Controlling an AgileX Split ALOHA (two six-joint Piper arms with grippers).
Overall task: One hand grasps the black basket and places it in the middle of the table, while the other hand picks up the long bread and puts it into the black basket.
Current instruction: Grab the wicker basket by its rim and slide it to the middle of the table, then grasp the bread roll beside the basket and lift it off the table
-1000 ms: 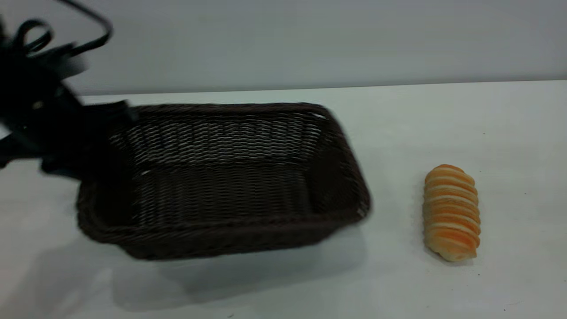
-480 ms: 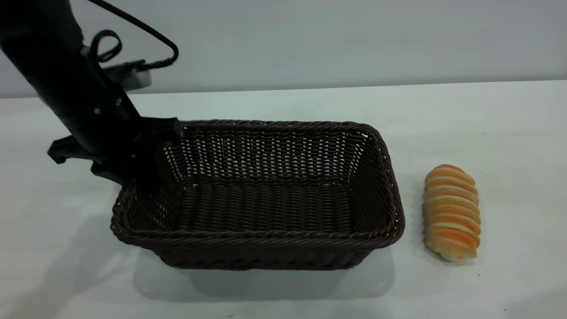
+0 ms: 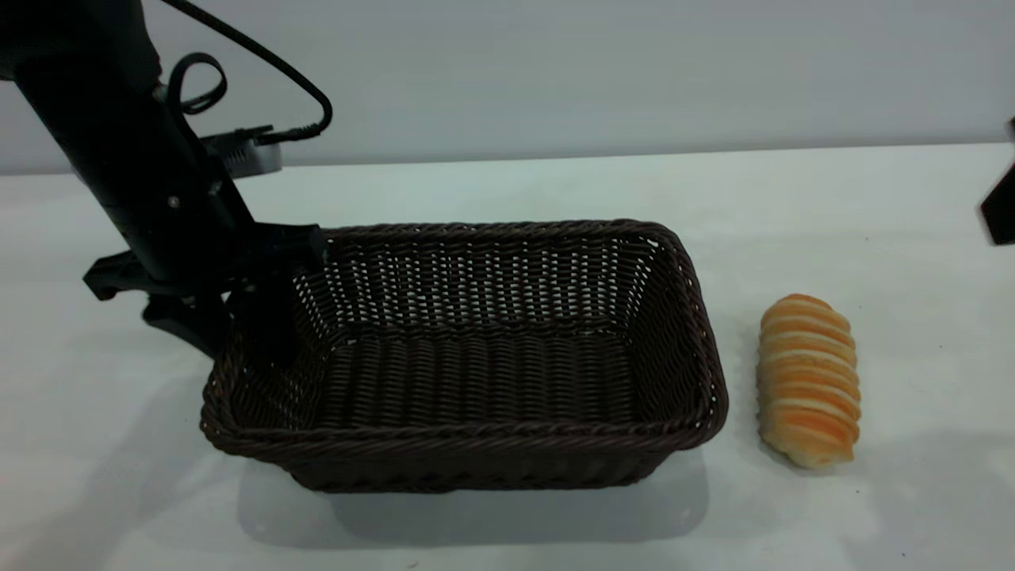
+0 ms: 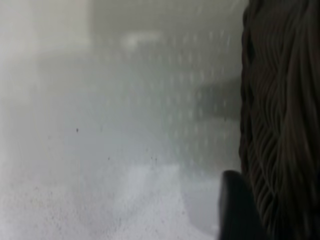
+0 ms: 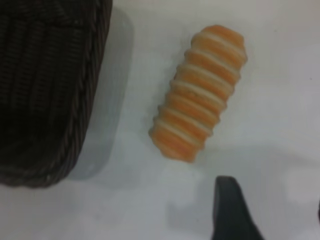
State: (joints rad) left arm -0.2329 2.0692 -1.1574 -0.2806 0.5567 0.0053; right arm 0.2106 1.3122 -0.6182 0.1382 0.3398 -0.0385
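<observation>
The black basket (image 3: 468, 357) stands on the white table (image 3: 507, 182), a little left of centre. My left gripper (image 3: 226, 329) straddles its left wall, one finger inside and one outside, opening to let go of the wall. In the left wrist view the outer finger (image 4: 235, 210) lies against the wicker (image 4: 280, 120). The long bread (image 3: 809, 379) lies on the table just right of the basket. My right gripper (image 5: 272, 215) is open and empty above the table, a short way from the bread (image 5: 200, 120), with the basket's corner (image 5: 45, 90) beside it. Part of the right arm (image 3: 1001, 210) shows at the right edge.
A grey camera module (image 3: 250, 151) and looped cable ride on the left arm behind the basket. Bare white tabletop lies in front of the basket and beyond the bread to the right. A plain grey wall stands behind the table.
The left gripper has carried the basket rightward and set it lower on the table, where it is now nearly still. The right arm has come into view at the right edge.
</observation>
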